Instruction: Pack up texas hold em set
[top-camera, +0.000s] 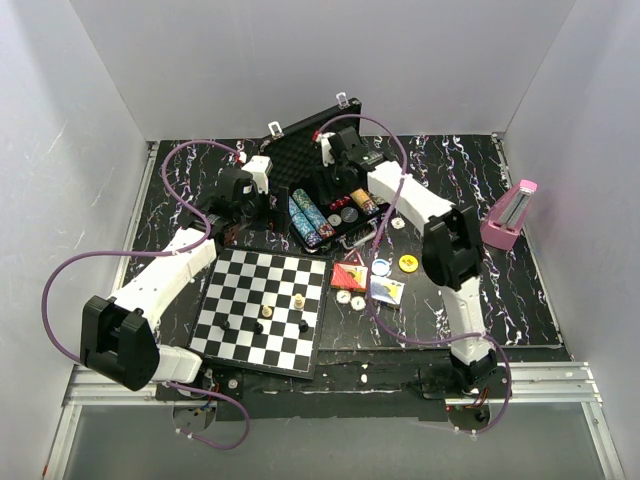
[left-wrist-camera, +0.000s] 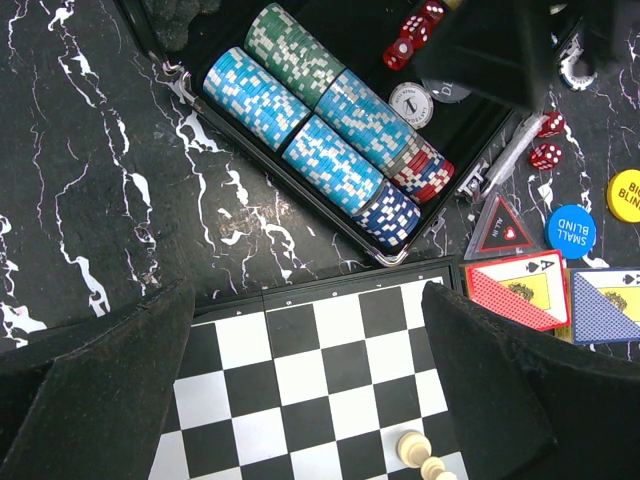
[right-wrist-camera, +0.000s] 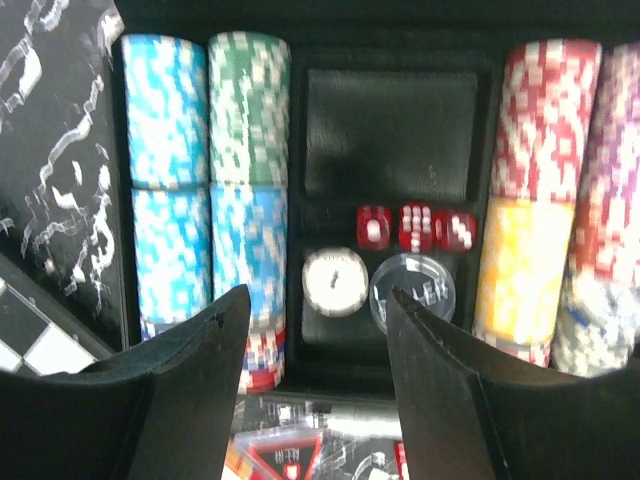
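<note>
Top external view first: a black marbled bench (top-camera: 530, 300) is seen boxed in by plain white walls (top-camera: 300, 60). The briefcase (top-camera: 300, 155) is set open toward the far edge, mid-bench, lid raised, with chip rows (top-camera: 305, 222) packed inside. A chessboard (top-camera: 262, 305) is laid at the near edge, its far corner just beside the case, a few pieces (top-camera: 298, 300) stood on it. A pink metronome (top-camera: 510, 215) is parked by the right edge.

Card decks (top-camera: 350, 275) and round buttons (top-camera: 408, 263) are scattered on the bench right of the chessboard. Much of the tray is masked by the right gripper (top-camera: 335, 188), held over it with jaws parted and nothing gripped. The left gripper (top-camera: 262, 205) is spread wide and empty by the chessboard's far edge.

Three red dice (right-wrist-camera: 415, 227) in a row in the tray are caught clearly by the right wrist. Two loose dice (left-wrist-camera: 546, 156) outside the case are picked up by the left wrist alone.
</note>
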